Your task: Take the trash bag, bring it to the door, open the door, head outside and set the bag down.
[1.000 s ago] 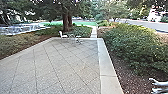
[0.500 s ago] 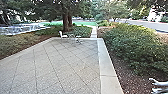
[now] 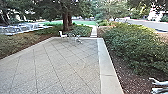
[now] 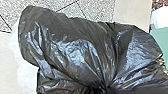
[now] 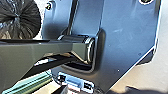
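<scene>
The black trash bag (image 4: 75, 50) spreads across much of the left wrist view, shiny and creased. Its plastic bunches tightly where my left gripper (image 4: 100, 89) is shut on it. Pale paving shows beyond the bag, and a whitish, filmy area lies along one side of it. In the right wrist view, part of the trash bag (image 5: 21, 23) shows with folds meeting at a centre, beside my dark base plate. No door can be made out.
A paved patio (image 3: 55, 65) stretches ahead, with a pale concrete border (image 3: 107, 65) along its right. Bushes (image 3: 135, 45) grow beyond that border. A white chair (image 3: 63, 35) and a small table stand at the far edge, near tree trunks. A pale forked object (image 3: 158, 82) shows at lower right.
</scene>
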